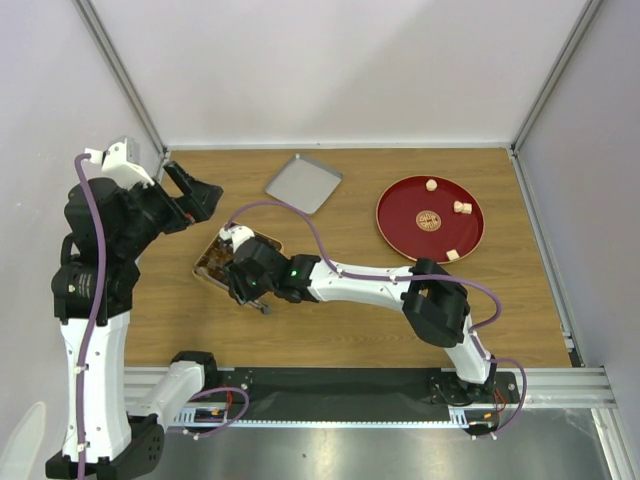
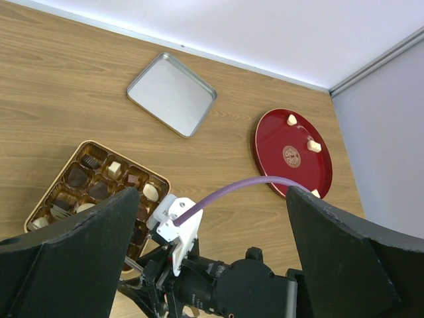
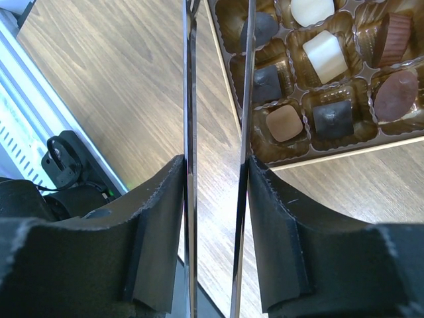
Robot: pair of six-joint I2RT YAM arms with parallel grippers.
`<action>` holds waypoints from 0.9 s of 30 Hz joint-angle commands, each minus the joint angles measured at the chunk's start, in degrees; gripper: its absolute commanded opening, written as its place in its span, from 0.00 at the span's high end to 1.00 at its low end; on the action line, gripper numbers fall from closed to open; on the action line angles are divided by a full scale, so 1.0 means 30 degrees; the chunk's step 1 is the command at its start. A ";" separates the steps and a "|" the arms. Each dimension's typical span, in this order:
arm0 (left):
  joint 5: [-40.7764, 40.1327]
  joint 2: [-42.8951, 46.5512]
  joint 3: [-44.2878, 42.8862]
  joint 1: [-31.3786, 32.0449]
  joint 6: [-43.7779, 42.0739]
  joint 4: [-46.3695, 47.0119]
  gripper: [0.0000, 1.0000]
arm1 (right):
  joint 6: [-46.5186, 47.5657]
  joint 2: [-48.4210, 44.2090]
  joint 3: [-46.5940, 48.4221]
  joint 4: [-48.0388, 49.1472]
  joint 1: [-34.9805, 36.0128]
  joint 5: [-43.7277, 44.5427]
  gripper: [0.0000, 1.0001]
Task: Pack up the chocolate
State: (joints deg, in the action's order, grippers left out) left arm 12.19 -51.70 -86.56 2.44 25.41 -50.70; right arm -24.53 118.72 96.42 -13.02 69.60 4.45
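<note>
Right wrist view shows the right gripper (image 3: 215, 199) clenched on the tongs (image 3: 189, 99) beside the chocolate (image 3: 324, 56) in its box (image 3: 331, 156) near the table's (image 1: 330, 330) left edge, while the left gripper (image 1: 195, 197) hangs released.

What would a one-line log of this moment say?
right gripper: grips tongs over box edge | left gripper: open, raised | plate: three chocolates

Plainly a robotics lab test cell: plain white wall panels (image 1: 350, 70) enclosing a wood-grain bench (image 1: 330, 335), silver aluminium mounting rail (image 1: 560, 380) along its near edge.
</note>
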 commanded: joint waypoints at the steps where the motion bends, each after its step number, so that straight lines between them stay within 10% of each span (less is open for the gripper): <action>1: 0.0098 0.0125 0.0144 -0.0139 -0.0120 0.0610 0.00 | 0.0239 -0.0723 -0.0119 0.0618 -0.0057 -0.0076 0.53; 11: 0.0478 0.0213 0.0525 -0.0139 -0.0296 0.1223 0.00 | 0.0532 -0.4440 -0.1815 0.0326 -0.0115 0.1764 0.56; 27: 0.1359 0.0418 0.2779 -0.0139 0.0467 0.3159 0.00 | -0.2806 -1.3526 -1.2945 -0.1520 -0.3805 0.7244 0.58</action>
State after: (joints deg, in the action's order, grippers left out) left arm 15.27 -49.98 -79.66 2.44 26.02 -44.05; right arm -29.12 80.01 60.62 -16.99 59.57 19.79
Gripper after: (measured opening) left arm 0.996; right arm 0.424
